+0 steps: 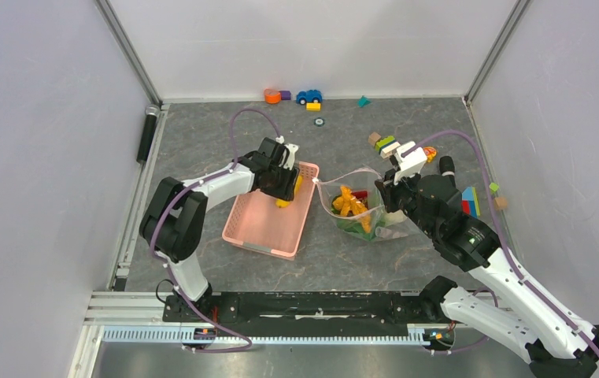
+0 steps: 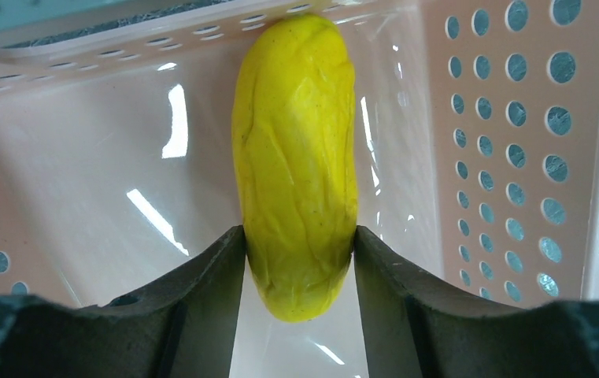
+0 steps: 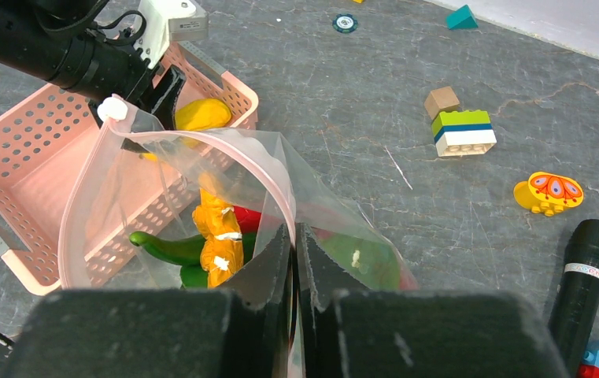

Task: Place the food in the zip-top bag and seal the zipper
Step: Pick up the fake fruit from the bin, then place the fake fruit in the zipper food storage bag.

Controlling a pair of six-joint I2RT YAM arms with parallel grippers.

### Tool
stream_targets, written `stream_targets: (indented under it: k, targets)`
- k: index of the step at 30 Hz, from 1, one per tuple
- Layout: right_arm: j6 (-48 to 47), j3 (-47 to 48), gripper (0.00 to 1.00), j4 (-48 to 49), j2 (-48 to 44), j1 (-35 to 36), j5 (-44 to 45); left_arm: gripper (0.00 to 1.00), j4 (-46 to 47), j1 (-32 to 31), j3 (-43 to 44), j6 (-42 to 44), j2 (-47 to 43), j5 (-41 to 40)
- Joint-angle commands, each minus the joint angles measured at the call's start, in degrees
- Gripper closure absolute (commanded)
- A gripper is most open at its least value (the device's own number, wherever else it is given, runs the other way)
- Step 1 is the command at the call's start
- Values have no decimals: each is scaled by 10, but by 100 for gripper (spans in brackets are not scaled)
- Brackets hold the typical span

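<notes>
Your left claw (image 2: 297, 246) grips the mango (image 2: 294, 142). Its two fingers (image 2: 209, 272) press on the sides of the fruit near its lower end, in the lower middle of the left wrist view. The mango lies along the floor of the pink basket (image 2: 516, 157), with its far end close to the basket wall at the top of the frame. A grip across the narrow width is therefore the one that fits. I judge that the step in hand is to lift it out and carry it to the bag.

Your right claw (image 3: 294, 250) is closed on the rim of the zip-top bag (image 3: 351, 236), at the lower middle of the right wrist view. It pinches one side of the mouth and holds it up, so the mouth stands open as a loop toward the basket. The zipper (image 3: 201, 136) runs around this loop, not sealed, with its white slider (image 3: 112, 109) at the upper left. Inside the bag you see orange pieces (image 3: 219, 236), a green piece (image 3: 162, 248) and a red piece (image 3: 247, 219).

In the top view the bag stands just right of the basket, near the centre. The mouth looks wide enough for the mango, so in my judgement you can bring it in end first.
</notes>
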Motion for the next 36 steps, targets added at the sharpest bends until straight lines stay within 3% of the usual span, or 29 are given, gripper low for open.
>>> stream_targets:
  k: [1, 5, 11, 19, 22, 25, 28, 36]
  targets:
    - [-8, 5, 91, 16, -2, 1, 13, 48, 6, 1, 10, -23, -7, 7]
    - [-8, 6, 91, 16, -2, 1, 14, 74, 7, 1, 7, -32, -27, 12]
    - [-8, 4, 91, 16, -2, 1, 16, 98, 5, 1, -3, -74, -96, -4]
    - [0, -15, 91, 44, -9, 1, 41, 98, -5, 1, -20, -139, -239, 26]
    - [3, -23, 93, 64, -16, 1, 65, 98, 19, 1, -47, -156, -311, 78]
    - [0, -32, 95, 92, -17, 1, 144, 97, 76, -4, -83, -178, -376, 161]
    - [-6, -21, 96, 104, -5, 0, 220, 97, 99, -13, -102, -198, -419, 188]
    - [-35, 49, 100, 91, 30, 1, 387, 98, 141, -39, -109, -224, -429, 254]
